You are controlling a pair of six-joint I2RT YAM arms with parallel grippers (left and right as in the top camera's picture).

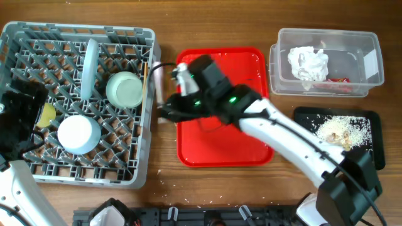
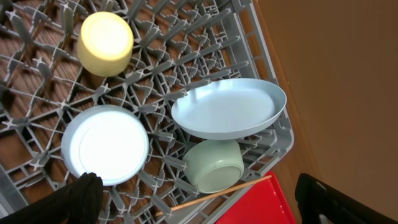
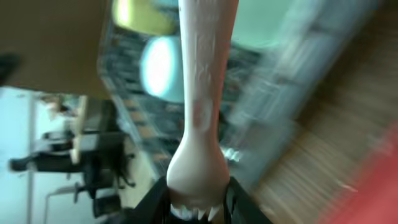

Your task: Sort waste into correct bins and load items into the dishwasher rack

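- Overhead: the grey rack (image 1: pixel 75 169) fills the left of the table (image 1: pixel 213 188). In it a white plate (image 1: pixel 90 59) stands on edge, with a teal bowl (image 1: pixel 124 89) just beside it, a second bowl (image 1: pixel 78 133) nearer the front and a yellow cup (image 1: pixel 45 114) to that bowl's left.
- A wooden stick (image 1: pixel 145 75) lies along the rack's right rim.
- The right gripper (image 1: pixel 167 108) reaches across the red tray (image 1: pixel 251 69) to the gap between tray and rack, where the white fork (image 1: pixel 159 81) shows as a pale strip.
- At far right, the clear tub (image 1: pixel 370 47) holds a napkin (image 1: pixel 308 63) and a red wrapper (image 1: pixel 339 80). The black tray (image 1: pixel 370 122) in front of it carries the rice scraps (image 1: pixel 339 130).
- Left wrist: the left gripper (image 2: pixel 199 205) is spread wide and grasps nothing — its fingertips (image 2: pixel 84 196) hang over the rack above both bowls, the plate and the cup. The stick rests on the rim next to the red tray's corner.
- Right wrist: the picture is blurred, yet the fork plainly sits clamped between the dark fingers (image 3: pixel 155 199) — tines at the gripper, handle pointing away toward the rack.
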